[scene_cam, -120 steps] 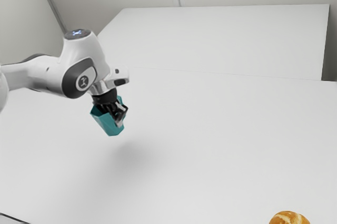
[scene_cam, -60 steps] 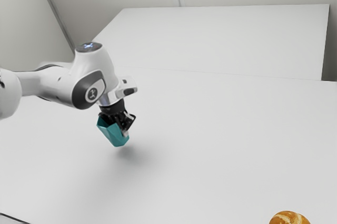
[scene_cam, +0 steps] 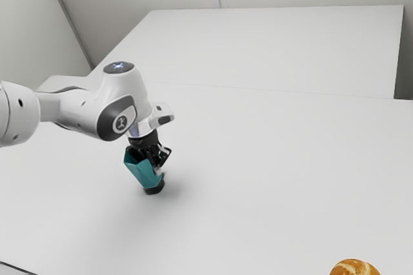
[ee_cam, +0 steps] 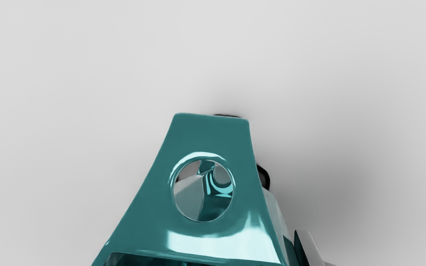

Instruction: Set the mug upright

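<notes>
The claw grips the mug low at the bench, contact unclear. In the exterior view it leans, mouth toward eleven o'clock; the roll sits toward four o'clock from it.

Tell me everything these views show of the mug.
The mug is glossy teal, plastic or glazed by its look, with angular flat faces narrowing toward the base and a round hole in one face. It tilts over the table, its mouth up toward the exterior view's left. The gripper is shut on it. A dark patch lies at its base; whether they touch is unclear.
</notes>
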Robot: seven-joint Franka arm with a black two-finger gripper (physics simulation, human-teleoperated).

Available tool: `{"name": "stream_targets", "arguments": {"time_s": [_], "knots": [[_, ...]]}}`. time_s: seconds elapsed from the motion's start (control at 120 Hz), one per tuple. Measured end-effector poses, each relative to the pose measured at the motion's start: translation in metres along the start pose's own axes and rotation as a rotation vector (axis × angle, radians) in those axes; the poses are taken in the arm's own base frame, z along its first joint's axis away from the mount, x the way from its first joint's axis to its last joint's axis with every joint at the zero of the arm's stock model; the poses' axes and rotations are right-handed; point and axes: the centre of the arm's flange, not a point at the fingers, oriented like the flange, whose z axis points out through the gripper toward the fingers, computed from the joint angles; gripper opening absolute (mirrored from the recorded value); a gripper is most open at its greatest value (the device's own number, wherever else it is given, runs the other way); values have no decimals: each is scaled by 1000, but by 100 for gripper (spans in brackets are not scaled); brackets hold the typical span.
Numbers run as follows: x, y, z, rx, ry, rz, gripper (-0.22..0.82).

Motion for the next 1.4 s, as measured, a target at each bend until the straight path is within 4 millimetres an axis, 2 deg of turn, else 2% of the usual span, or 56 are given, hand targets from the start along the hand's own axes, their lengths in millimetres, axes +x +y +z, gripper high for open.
{"name": "stream_targets", "arguments": {"time_s": [0.492,0.692,0.792,0.933,1.033,1.192,1.4], "knots": [[4,2,24,4,-28,-25,-18],[4,2,26,5,-25,-30,-17],[4,2,24,-2,-19,-31,-3],[5,2,18,-9,-7,-33,25],[5,2,9,-13,13,-34,37],[3,7,-10,-14,51,-21,49],[0,14,-30,-14,89,-3,55]]}}
